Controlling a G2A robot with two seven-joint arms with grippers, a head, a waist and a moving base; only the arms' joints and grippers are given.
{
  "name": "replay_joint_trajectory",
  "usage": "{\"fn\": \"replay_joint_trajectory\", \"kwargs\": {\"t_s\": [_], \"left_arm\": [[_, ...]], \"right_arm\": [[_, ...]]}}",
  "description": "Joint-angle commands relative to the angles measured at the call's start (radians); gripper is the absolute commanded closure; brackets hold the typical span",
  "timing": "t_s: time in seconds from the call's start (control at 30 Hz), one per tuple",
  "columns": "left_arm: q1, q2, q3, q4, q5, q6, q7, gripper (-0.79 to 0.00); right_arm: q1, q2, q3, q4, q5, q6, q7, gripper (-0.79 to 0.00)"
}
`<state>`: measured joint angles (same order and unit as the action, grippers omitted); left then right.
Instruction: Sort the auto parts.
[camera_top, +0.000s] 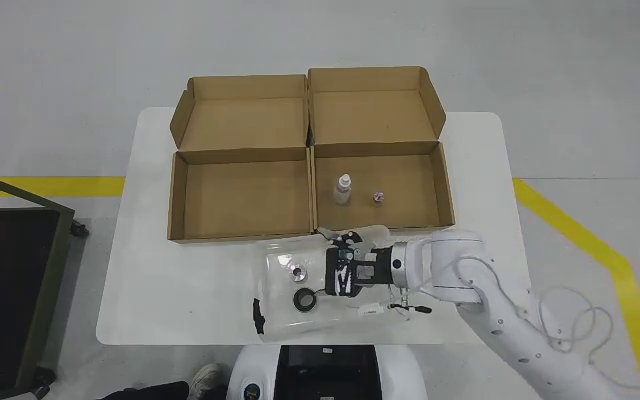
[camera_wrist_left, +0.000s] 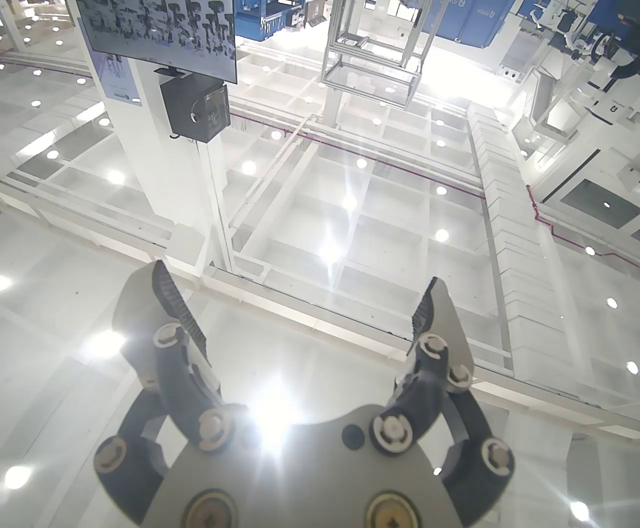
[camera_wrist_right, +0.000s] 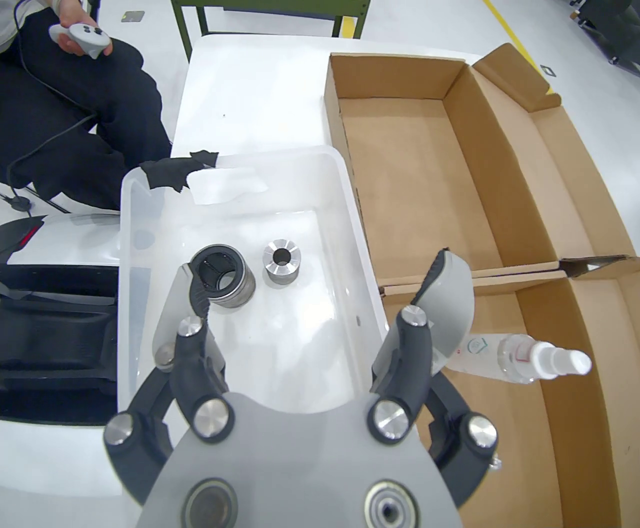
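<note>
Sorting station, mid-task: the right gripper hangs over a clear plastic bin on the white table, its fingers spread wide and holding nothing. Two auto parts wait on the bin's floor, a dark-lined bearing and, just beside it, a smaller silver bushing, both with their open ends up. The fingertips are well above the height of the bearing; neither touches it.

On the bin's far side from the robot, two open cardboard boxes stand edge to edge, close against the bin's rim. The left-hand box lies past the bin's left half. The right-hand box, past its right half, holds a small spray bottle with a little metal part near it.

The left gripper, fingers likewise spread and holding nothing, points up at the ceiling lights.
</note>
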<state>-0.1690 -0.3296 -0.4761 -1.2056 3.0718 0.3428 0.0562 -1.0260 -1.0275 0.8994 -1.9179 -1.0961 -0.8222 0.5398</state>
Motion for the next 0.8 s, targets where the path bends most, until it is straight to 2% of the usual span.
{"fn": "replay_joint_trajectory", "kwargs": {"t_s": [0.0, 0.4, 0.77], "left_arm": [[0.0, 0.0, 0.0, 0.0, 0.0, 0.0, 0.0, -0.785], [0.0, 0.0, 0.0, 0.0, 0.0, 0.0, 0.0, -0.785], [0.0, 0.0, 0.0, 0.0, 0.0, 0.0, 0.0, -0.785]], "right_arm": [[0.0, -0.002, -0.016, 0.005, -0.008, -0.009, 0.006, -0.699], [-0.015, -0.012, -0.083, 0.032, -0.076, -0.014, -0.001, -0.714], [-0.02, -0.021, -0.119, 0.081, -0.137, 0.005, -0.036, -0.668]]}}
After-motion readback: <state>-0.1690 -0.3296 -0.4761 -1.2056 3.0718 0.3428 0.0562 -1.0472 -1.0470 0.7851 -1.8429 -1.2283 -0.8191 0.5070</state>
